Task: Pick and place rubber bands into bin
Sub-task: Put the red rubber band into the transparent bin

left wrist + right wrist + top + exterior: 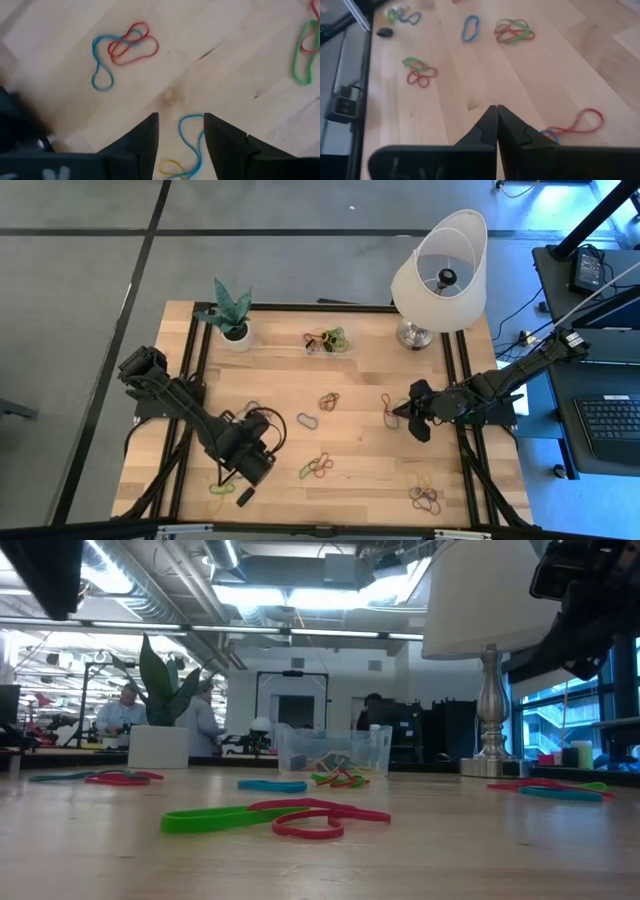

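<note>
My left fingers [181, 142] stand apart, nothing between the pads; a blue band [191, 140] lies on the desk [370, 470] in the gap, w/ a yellow one just beside it. Further off in the left wrist view: a blue + red tangle [122, 50], and a green/red pair [306, 50] near the frame edge. From above, my left arm sits over the front-left part of the desk, its tip [255, 465] near a yellow-green band [220, 491] and a small black block [243, 497].

My right fingers [496, 125] are pressed together, holding nothing. They hover over the right-mid part of the desk [408, 410], next to a red band [577, 122] w/ a bit of blue at its end.

Rubber bands [318, 468] are scattered in small clusters: front-centre, mid-desk [329, 401], a lone blue loop [306, 421], front-right corner [425, 496].

The bin [326, 341] is at the back centre, between the plant pot [236, 336] and the lamp [438, 272], w/ several coloured bands already inside. Low view shows it upright, clear-walled [333, 750], bands visible through the wall. People in the room beyond the desk.
</note>
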You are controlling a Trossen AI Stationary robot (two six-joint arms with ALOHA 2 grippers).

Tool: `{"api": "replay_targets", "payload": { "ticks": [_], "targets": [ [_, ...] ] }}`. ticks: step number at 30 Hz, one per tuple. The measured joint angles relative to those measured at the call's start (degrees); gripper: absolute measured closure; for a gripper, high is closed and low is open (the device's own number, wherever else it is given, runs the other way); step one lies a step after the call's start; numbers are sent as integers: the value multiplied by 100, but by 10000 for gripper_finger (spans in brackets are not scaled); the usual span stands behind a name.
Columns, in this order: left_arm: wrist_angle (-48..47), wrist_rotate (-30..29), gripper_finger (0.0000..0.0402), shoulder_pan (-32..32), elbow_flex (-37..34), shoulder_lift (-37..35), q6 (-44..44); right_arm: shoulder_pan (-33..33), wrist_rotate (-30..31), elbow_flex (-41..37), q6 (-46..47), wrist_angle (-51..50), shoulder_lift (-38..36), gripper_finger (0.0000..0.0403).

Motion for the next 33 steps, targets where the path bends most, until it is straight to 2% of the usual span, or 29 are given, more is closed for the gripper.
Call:
{"api": "replay_targets", "payload": {
  "ticks": [5,10,16,19,26,33],
  "targets": [
    [184,-1091,279,-179,0,-9,706,-1,2,58,-52,483,82,400],
    [173,-1159,304,-277,0,-140,1211,-2,43,579,-447,486,701,401],
    [257,-1443,314,-439,-139,-401,1751,-2,72,1729,-600,84,2088,401],
    [691,-1366,315,-530,-701,-804,1991,-2,-30,2460,-651,-308,2872,402],
    [2196,-1255,316,-936,-2552,-2229,2178,-2,-356,4280,-1332,-1139,4536,400],
    [3107,-1219,316,-1097,-3850,-3440,2841,-2,-367,6166,-1862,-2328,5944,365]
  ]
}}
